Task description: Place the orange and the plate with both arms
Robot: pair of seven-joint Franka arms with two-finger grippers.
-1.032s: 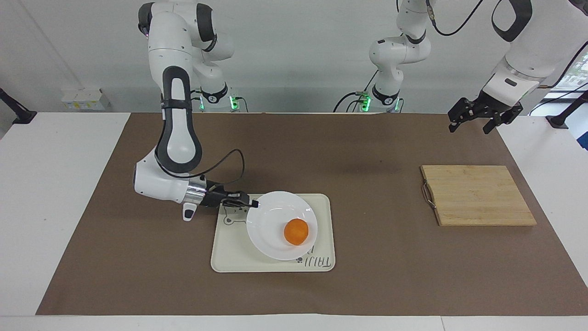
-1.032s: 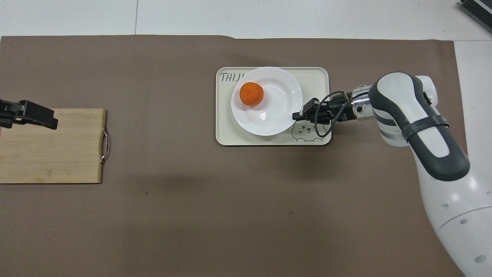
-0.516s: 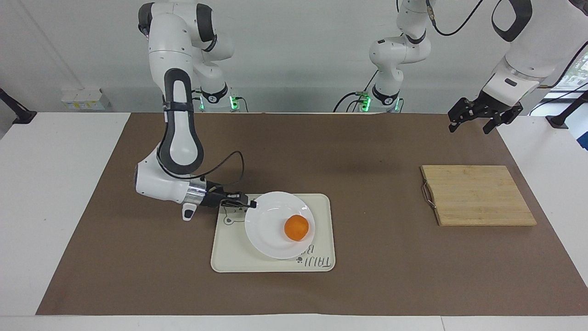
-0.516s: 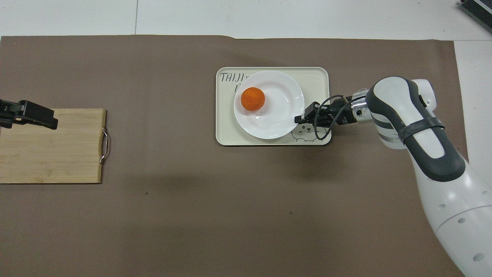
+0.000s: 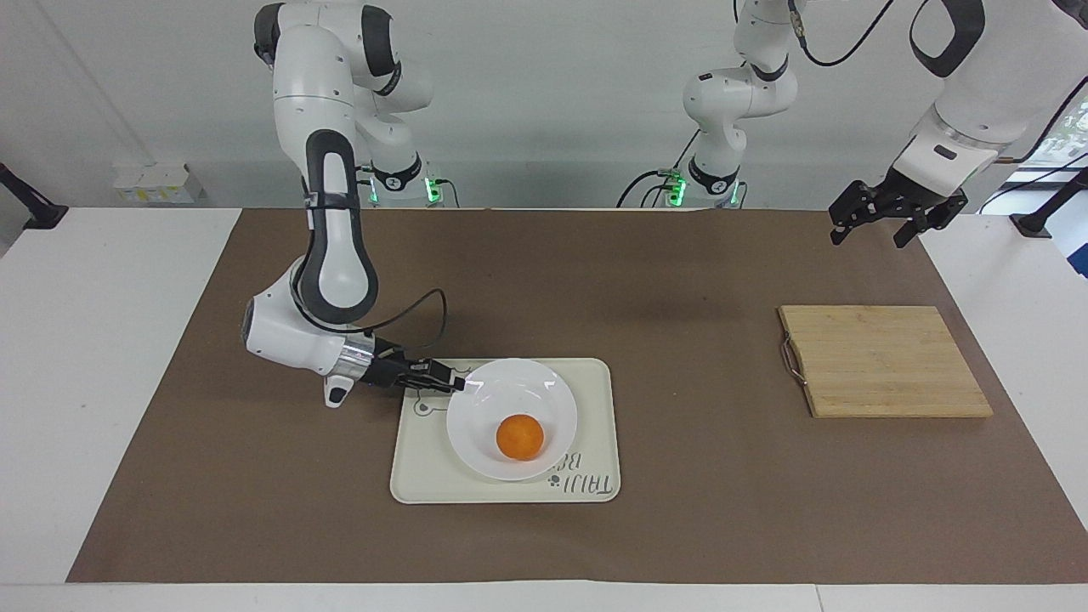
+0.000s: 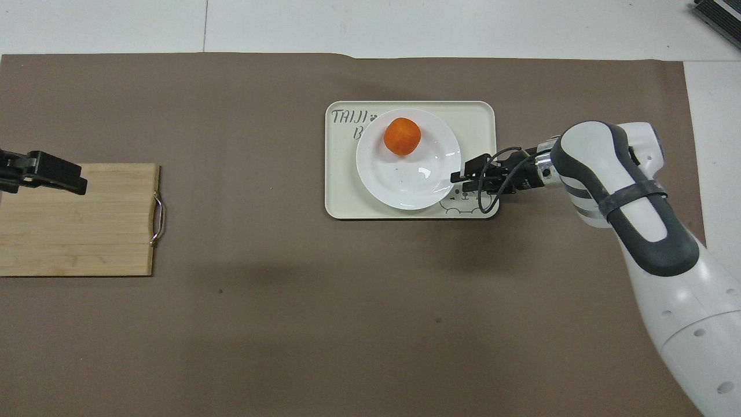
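Note:
The white plate (image 5: 527,393) (image 6: 405,185) lies on the cream tray (image 5: 595,399) (image 6: 341,191). The orange (image 5: 519,437) (image 6: 402,136) sits in the plate, on the part farther from the robots. My right gripper (image 5: 459,385) (image 6: 457,178) lies low and slanting down at the plate's rim, on the side toward the right arm's end of the table. Whether it still grips the rim cannot be told. My left gripper (image 5: 877,228) (image 6: 78,180) waits open in the air over the cutting board's edge farther from the robots, holding nothing.
A wooden cutting board (image 5: 884,361) (image 6: 75,231) with a metal handle lies toward the left arm's end of the table. A brown mat (image 5: 680,510) covers the tabletop. Two smaller white arms (image 5: 731,102) with green lights stand at the robots' end.
The plate has come down flatter onto the tray and shifted slightly toward the right arm. The orange rolled across the plate. The right gripper drew back a little. The left arm stayed put.

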